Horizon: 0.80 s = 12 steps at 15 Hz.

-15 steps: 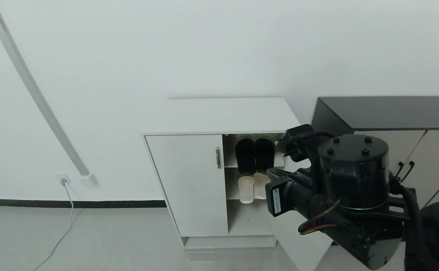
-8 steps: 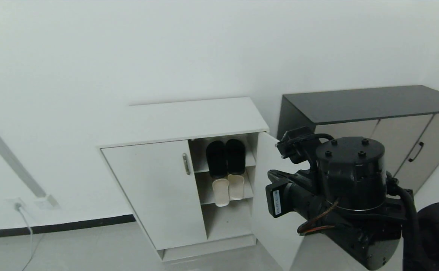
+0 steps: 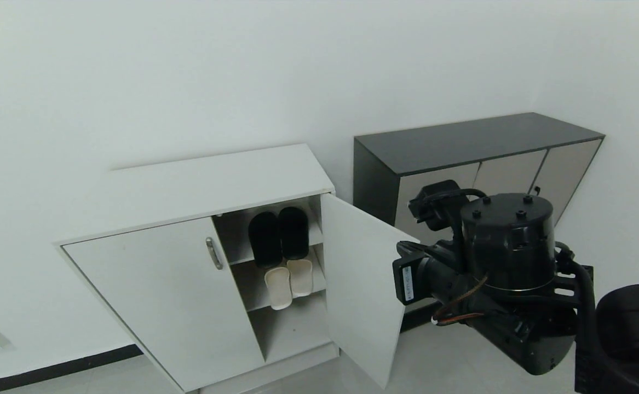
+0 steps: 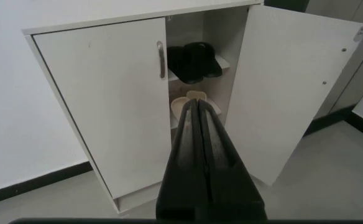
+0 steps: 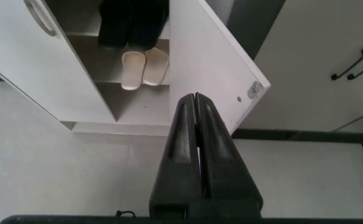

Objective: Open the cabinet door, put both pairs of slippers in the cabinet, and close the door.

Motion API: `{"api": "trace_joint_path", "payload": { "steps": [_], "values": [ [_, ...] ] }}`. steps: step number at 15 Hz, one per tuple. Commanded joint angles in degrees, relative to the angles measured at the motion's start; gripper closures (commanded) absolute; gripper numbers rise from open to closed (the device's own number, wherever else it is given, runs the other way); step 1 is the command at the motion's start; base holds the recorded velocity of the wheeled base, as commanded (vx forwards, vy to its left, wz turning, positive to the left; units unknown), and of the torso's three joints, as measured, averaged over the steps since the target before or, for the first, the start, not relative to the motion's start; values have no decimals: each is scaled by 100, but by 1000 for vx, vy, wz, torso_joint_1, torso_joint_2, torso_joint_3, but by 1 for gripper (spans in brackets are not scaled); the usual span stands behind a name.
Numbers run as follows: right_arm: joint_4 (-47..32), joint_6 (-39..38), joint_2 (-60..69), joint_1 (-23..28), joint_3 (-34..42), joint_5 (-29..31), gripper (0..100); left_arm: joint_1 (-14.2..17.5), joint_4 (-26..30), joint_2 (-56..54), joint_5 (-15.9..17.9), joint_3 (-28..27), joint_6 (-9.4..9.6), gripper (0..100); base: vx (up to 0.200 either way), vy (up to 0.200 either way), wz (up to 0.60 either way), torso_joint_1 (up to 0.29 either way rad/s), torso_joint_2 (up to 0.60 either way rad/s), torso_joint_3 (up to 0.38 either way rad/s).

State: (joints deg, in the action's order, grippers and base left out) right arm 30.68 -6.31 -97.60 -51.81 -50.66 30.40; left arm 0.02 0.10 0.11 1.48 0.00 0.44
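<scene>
The white cabinet (image 3: pixel 209 180) has its left door (image 3: pixel 171 301) closed and its right door (image 3: pixel 360 284) swung wide open. Inside, a black pair of slippers (image 3: pixel 278 235) lies on the top shelf and a cream pair of slippers (image 3: pixel 289 279) on the middle shelf. My right arm (image 3: pixel 494 262) hangs in front of the open door's outer edge. My right gripper (image 5: pixel 197 102) is shut with nothing in it, a short way back from the open door (image 5: pixel 212 68). My left gripper (image 4: pixel 198 107) is also shut on nothing and faces the cabinet's opening, with both pairs (image 4: pixel 194 61) beyond it.
A dark-topped sideboard (image 3: pixel 472 142) with grey doors stands against the wall right of the white cabinet. The bottom compartment (image 3: pixel 292 328) holds nothing. Grey floor (image 3: pixel 439 366) spreads in front of both pieces. A black skirting strip (image 3: pixel 51 372) runs along the wall at left.
The head camera has swung to the right, so the whole scene has slid left and the sideboard shows more fully. Slippers and cabinet keep their places.
</scene>
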Motion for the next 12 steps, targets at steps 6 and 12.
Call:
{"api": "trace_joint_path", "payload": {
  "steps": [6, 12],
  "values": [
    [307, 16, -603, 1041, -849, -360, 100, 6, -1, 7, 2, 0, 0, 100, -133, 0, 0, 3, 2, 0],
    [-1469, -458, -1789, 1955, -3222, -984, 100, -2, -1, -2, 2, 0, 0, 100, 0, 0, 0, 0, 0, 0]
  ]
}}
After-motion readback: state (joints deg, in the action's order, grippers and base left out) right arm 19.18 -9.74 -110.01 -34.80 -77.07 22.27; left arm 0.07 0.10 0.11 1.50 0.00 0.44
